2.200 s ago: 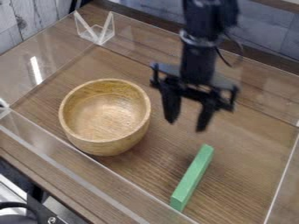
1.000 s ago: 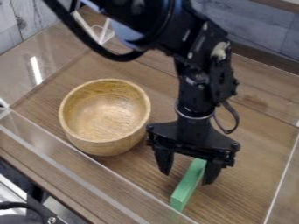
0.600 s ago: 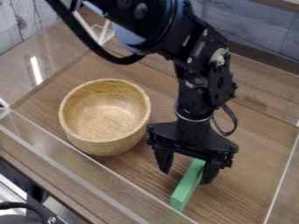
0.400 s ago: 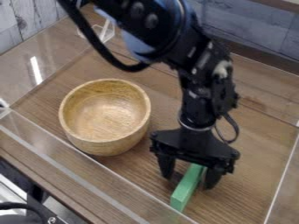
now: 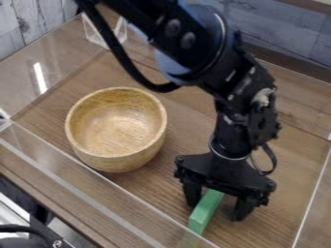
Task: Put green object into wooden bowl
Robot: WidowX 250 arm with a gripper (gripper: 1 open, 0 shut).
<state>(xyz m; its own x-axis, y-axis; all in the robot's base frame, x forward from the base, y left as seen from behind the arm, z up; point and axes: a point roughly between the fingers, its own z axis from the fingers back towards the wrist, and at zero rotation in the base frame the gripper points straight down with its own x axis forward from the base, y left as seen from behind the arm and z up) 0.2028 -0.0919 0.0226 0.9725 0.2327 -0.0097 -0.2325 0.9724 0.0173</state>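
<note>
Wooden worktop [image 5: 291, 145]: hand [image 5: 223, 201], fingers apart, straddles thin green rectangular bar [image 5: 206, 212]; next close, lift left into round wooden bowl [image 5: 118, 128].

Soft even light, low resolution, slight blur

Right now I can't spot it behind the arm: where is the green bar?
The green bar lies on the wooden tabletop at the lower right of the camera view, right of the wooden bowl, between the open jaws of the gripper.
</note>
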